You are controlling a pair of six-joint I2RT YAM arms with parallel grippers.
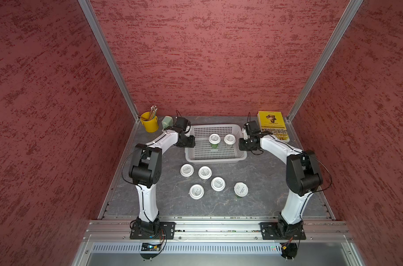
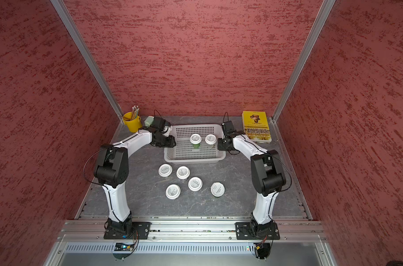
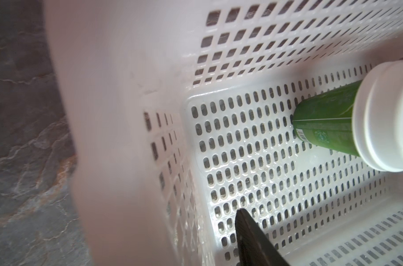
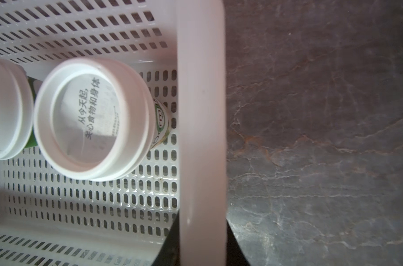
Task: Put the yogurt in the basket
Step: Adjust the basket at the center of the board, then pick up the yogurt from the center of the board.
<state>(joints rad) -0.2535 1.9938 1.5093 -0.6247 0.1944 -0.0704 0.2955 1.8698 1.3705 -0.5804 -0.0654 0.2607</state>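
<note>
Standing inside the basket (image 1: 215, 160): two yogurt cups (image 1: 214, 139); five wait on the table (image 1: 260, 175) at its 6 o'clock. The right gripper (image 4: 201, 244) clamps the 3 o'clock rim; left gripper (image 1: 188, 138) at 9 o'clock rim, closure indeterminable.

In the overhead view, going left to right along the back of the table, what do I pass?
Yellow metal bucket of pencils → shallow perforated pale grey-white plastic basket → yellow rectangular book.

Yogurt cups (image 1: 214, 139): 7 total. 2 inside basket (image 1: 215, 160), 5 outside, near side of basket. Basket: 1. Yellow pencil bucket (image 1: 150, 125): 1, far-left of basket. Yellow book (image 1: 273, 125): 1, far-right of basket. Robot arms (image 1: 147, 202): 2.
</note>
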